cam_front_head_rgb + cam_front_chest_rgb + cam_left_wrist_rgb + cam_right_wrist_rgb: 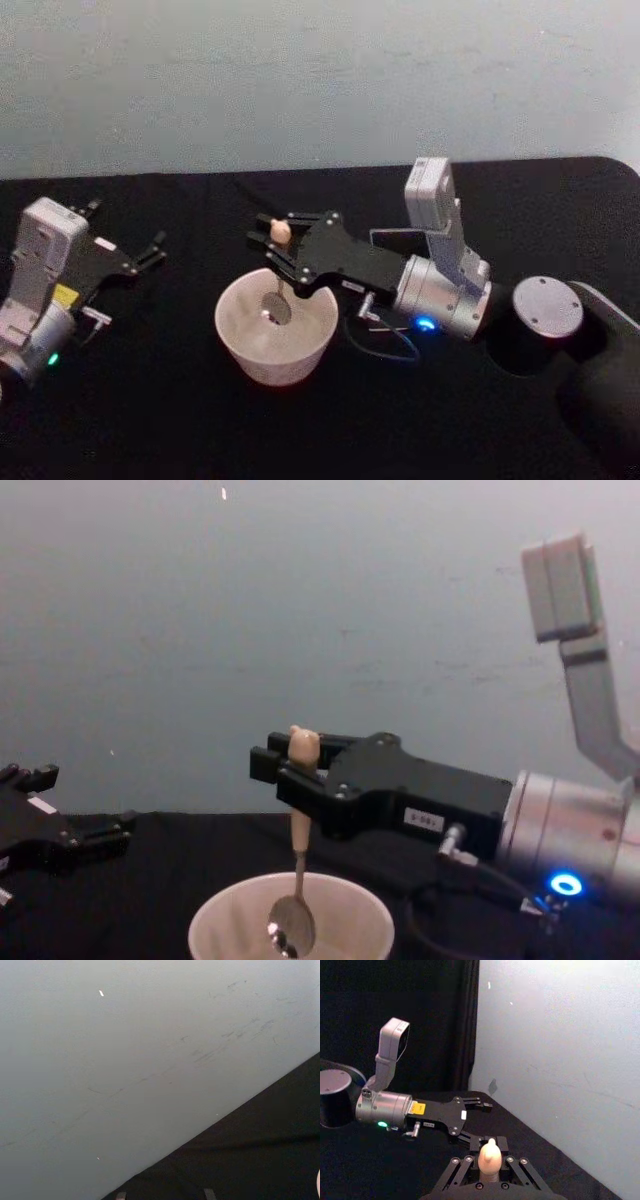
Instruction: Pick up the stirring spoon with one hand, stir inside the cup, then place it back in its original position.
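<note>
Spoon (298,855) upright, metal end inside cup (225,912), maybe touching.

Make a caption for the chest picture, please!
The right gripper holds the stirring spoon upright, its bowl dipped inside the cup; left gripper parked at the left.

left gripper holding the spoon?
No: the right gripper grips the stirring spoon, bowl in the cup; the left gripper sits apart, jaws open and empty.

We see a table (150,400) draped in black cloth, running back to a pale wall (300,80). The cup (275,365) stands upright on it. Behind and to the right of the cup we make out a dark square holder (390,233), mostly hidden.
</note>
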